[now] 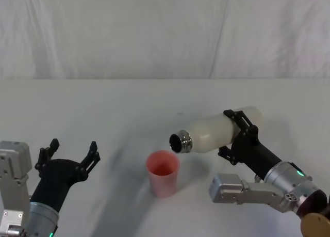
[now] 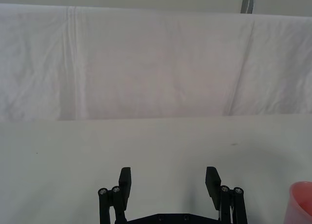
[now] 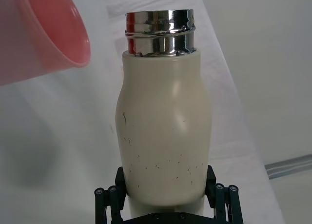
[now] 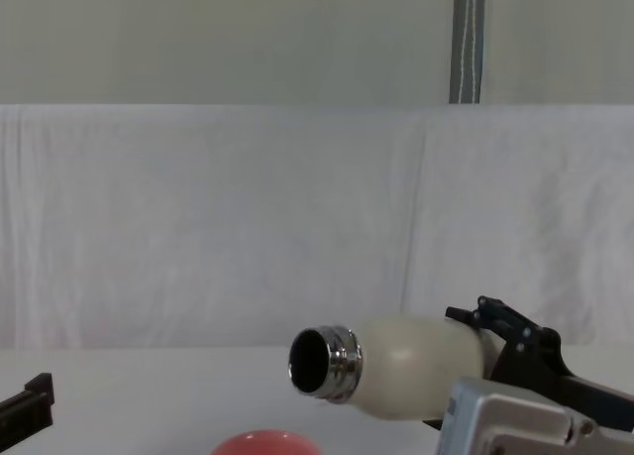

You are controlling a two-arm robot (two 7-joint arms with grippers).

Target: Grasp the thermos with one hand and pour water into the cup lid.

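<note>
White cloth backdrop (image 1: 165, 30) behind a pale tabletop (image 1: 129, 108), with a grey pole (image 4: 468, 39) upright beyond the cloth in the chest view.

Right gripper (image 1: 238, 136) clamped around the lower body of the thermos (image 1: 219, 131), 1 black finger on each side of it, as seen in the right wrist view (image 3: 163, 136). Held off the tabletop, tipped close to horizontal, open steel neck aimed toward the robot's left and slightly down. Small dark scuffs scattered over the cream body. No cap on the neck; dark inside the mouth in the chest view (image 4: 396, 366). Cannot tell whether any water is leaving the mouth.

Pink cup lid (image 1: 163, 172) upright on the tabletop, open side up, just below and a little left of the thermos mouth, not touching it. Also at the edge of the left wrist view (image 2: 303, 197) and at the bottom of the chest view (image 4: 263, 442).

Left gripper (image 1: 69, 154) low at the left, well apart from the cup lid, 2 fingers spread wide with nothing between them (image 2: 168, 185).
</note>
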